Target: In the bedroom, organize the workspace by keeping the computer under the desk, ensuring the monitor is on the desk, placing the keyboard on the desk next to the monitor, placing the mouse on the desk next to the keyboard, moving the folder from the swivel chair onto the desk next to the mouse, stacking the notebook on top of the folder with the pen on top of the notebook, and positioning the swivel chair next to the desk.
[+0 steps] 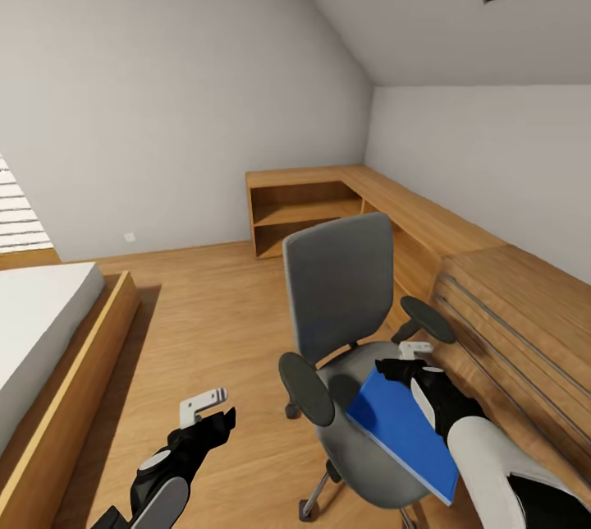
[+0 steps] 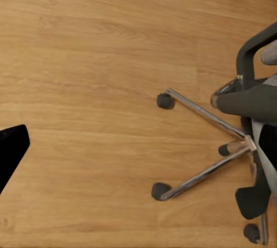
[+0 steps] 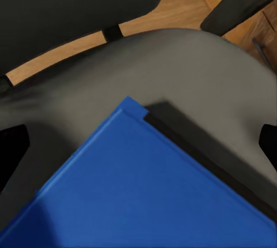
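Observation:
The grey swivel chair (image 1: 341,291) stands on the wood floor in the middle of the bedroom, its back towards the far wall. Across its seat (image 3: 173,69) lies the bright blue folder (image 1: 402,430), tilted and overhanging the seat's near edge. My right gripper (image 1: 408,365) hovers at the folder's far corner, open, its fingers spread wide to either side of the folder (image 3: 144,190). A dark band runs beside that edge on the seat. My left gripper (image 1: 215,414) is open over bare floor to the chair's left, looking down past the chrome base (image 2: 202,115).
A low open wood shelf unit (image 1: 304,213) fills the far corner. A light wood dresser (image 1: 517,324) runs along the right wall, close to the chair's armrest (image 1: 428,319). The wood-framed bed (image 1: 49,324) is at the left. Open floor lies between bed and chair.

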{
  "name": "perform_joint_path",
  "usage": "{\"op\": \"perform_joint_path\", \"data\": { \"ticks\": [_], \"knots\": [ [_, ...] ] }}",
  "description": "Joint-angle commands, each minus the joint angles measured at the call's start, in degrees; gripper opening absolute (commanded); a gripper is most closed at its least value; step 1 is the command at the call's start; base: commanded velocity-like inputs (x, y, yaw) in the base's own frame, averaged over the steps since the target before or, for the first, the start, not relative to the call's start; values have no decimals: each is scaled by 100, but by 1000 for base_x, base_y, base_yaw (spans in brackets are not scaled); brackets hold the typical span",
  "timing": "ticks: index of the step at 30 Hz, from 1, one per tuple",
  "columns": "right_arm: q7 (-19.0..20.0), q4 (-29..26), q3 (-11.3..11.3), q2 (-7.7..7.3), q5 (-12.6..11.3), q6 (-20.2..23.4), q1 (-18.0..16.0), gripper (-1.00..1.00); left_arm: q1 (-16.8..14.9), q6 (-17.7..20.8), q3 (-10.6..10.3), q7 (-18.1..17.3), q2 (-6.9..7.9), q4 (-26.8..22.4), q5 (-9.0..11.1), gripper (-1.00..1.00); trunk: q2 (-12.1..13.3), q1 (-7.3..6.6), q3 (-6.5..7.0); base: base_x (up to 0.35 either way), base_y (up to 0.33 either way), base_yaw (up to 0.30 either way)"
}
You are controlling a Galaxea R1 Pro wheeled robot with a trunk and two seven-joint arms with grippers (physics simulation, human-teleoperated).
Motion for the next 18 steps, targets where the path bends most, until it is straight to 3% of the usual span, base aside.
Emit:
{"op": "perform_joint_path", "data": {
  "ticks": [1, 7, 13, 18],
  "knots": [
    [45, -11, -48, 5, 61, 29, -3, 100, -7, 14, -12, 42, 5, -8, 26, 100, -45, 22, -24, 0, 0, 63],
    [44, -1, -49, -20, 84, 19, -1, 100, -7, 14, -37, 42, -3, 1, -6, 100, -285, 154, -132, 0, 0, 243],
    [38, 9, -49, -22, 87, 12, 2, 100, -7, 15, -59, 39, -4, -1, -8, 100, -285, 154, -132, 0, 0, 236],
    [26, 4, -49, -41, 89, 10, 3, 100, -7, 10, -320, 27, 24, 16, -18, 100, -285, 154, -132, 0, 0, 96]
  ]
}}
